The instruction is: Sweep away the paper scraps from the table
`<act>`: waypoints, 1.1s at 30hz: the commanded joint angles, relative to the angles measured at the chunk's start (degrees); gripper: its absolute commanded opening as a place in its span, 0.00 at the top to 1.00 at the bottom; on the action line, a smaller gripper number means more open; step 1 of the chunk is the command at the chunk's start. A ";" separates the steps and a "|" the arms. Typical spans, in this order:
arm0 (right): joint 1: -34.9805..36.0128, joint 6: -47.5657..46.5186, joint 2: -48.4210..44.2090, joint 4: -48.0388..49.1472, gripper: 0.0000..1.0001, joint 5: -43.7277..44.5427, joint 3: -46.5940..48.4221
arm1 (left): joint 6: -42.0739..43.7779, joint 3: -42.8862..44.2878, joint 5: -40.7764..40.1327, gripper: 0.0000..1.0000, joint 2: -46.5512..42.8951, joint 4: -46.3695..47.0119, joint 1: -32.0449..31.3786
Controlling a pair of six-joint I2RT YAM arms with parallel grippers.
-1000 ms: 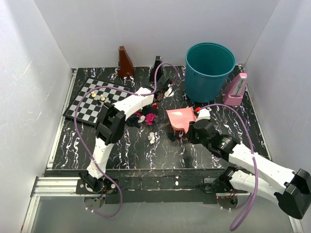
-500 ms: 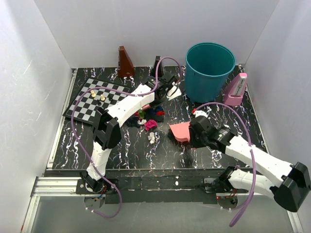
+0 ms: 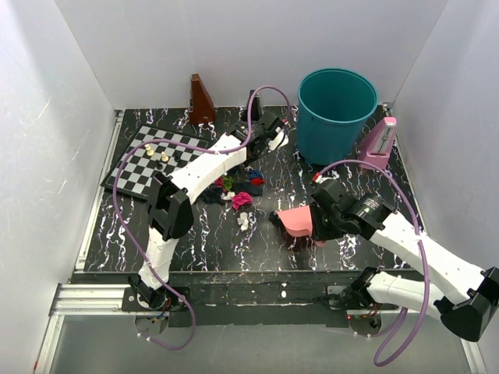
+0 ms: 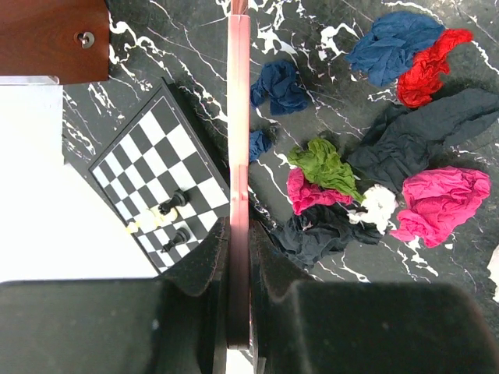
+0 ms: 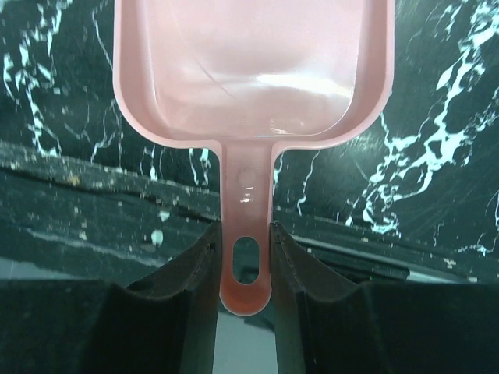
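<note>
Top external view: the table (image 3: 125, 226) carries the paper scraps (image 3: 240, 189) in a loose cluster near its middle, between the chessboard (image 3: 136, 173) and the pink dustpan (image 3: 296, 220). A few white wads lie just nearer the arms than the cluster. The left gripper (image 3: 272, 133) is extended beyond the cluster, near the teal bin (image 3: 335, 117). The right gripper (image 3: 315, 222) holds the dustpan above the near-right part of the table, with one dark wad just beside the pan. Left wrist view: the left fingers (image 4: 204, 261) are closed flat against the thin pink brush handle (image 4: 238, 117), which runs straight away from the camera. The scraps lie to the right of the handle, in blue, red, green, magenta, white and dark navy; several touch or overlap. The chessboard, with pieces on it, lies to the left. Right wrist view: the right fingers (image 5: 300, 269) are clamped on both sides of the dustpan's handle. No scraps are visible in the pan.
</note>
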 commanded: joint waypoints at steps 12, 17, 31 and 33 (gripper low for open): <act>8.18 -0.63 6.04 -7.58 0.99 -4.92 2.74 | 0.28 1.53 -9.51 1.00 0.54 5.45 0.04; 10.74 -0.45 9.29 -1.52 0.99 -1.05 0.37 | -0.34 3.90 -10.14 1.00 2.90 4.50 0.75; 11.00 -8.45 18.95 14.75 0.99 3.61 -0.43 | 0.98 7.86 -3.47 1.00 9.68 -3.41 1.01; 11.00 -9.68 21.94 15.10 0.99 4.22 0.89 | 0.98 8.65 -1.45 1.00 10.12 -4.81 1.01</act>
